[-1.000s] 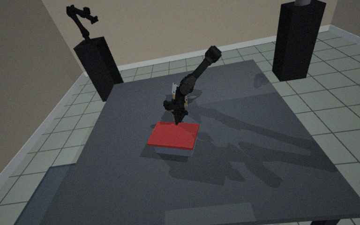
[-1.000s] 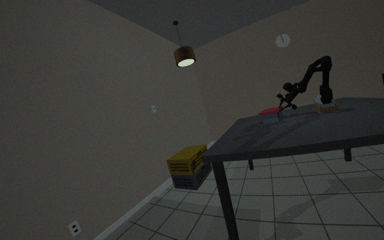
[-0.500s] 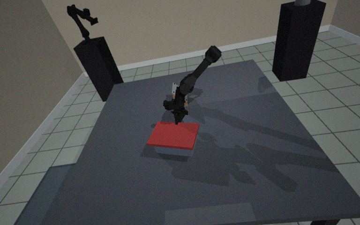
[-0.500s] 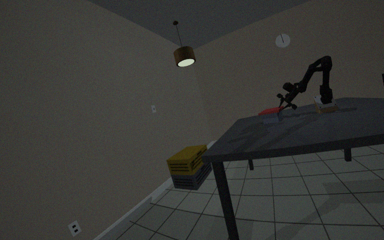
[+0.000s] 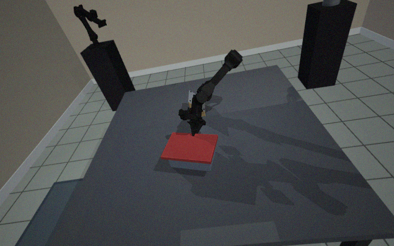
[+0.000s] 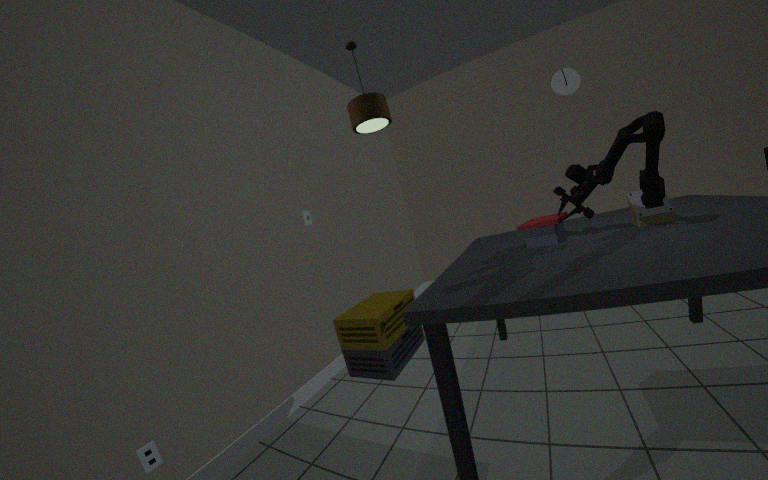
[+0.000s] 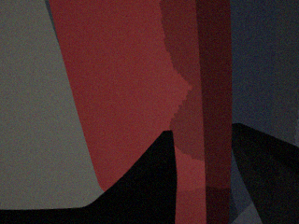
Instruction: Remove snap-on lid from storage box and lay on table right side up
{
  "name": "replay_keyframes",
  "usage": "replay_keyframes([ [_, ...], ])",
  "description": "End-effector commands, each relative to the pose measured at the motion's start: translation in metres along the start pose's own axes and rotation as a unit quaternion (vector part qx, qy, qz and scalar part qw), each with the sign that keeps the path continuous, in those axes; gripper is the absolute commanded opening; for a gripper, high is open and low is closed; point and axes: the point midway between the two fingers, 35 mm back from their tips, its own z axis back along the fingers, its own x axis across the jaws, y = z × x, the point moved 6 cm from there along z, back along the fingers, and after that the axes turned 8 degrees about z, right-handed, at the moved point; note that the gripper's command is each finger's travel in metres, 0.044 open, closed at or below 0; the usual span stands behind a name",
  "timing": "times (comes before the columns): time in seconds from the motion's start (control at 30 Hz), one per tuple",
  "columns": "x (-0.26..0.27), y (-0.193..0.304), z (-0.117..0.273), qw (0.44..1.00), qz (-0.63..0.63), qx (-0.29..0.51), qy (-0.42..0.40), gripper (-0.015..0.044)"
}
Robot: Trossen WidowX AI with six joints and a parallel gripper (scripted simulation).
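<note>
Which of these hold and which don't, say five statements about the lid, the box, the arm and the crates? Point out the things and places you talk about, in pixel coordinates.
1. The red lid (image 5: 190, 147) (image 6: 540, 221) (image 7: 117, 84) lies flat on the table (image 5: 130, 203) (image 6: 623, 271). False: it is over the storage box (image 5: 190, 165) (image 6: 542, 237).
2. The fingers (image 5: 193, 135) (image 6: 568, 216) are shut on the lid's edge. True.
3. The yellow crate (image 6: 362, 333) is stacked on a grey one (image 6: 368, 363). True.
4. The wall clock (image 6: 565, 81) is square. False: it is round.
5. The storage box stands on the table. True.
</note>
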Motion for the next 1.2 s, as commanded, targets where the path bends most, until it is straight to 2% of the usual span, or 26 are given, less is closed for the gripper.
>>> replay_keyframes([
  [0.0, 0.0021, -0.0006, 0.0019, 1.000, 0.001, 0.000, -0.002, 0.0000],
  [1.17, 0.0071, -0.0017, 0.0068, 1.000, 0.001, 0.000, -0.002, 0.0000],
])
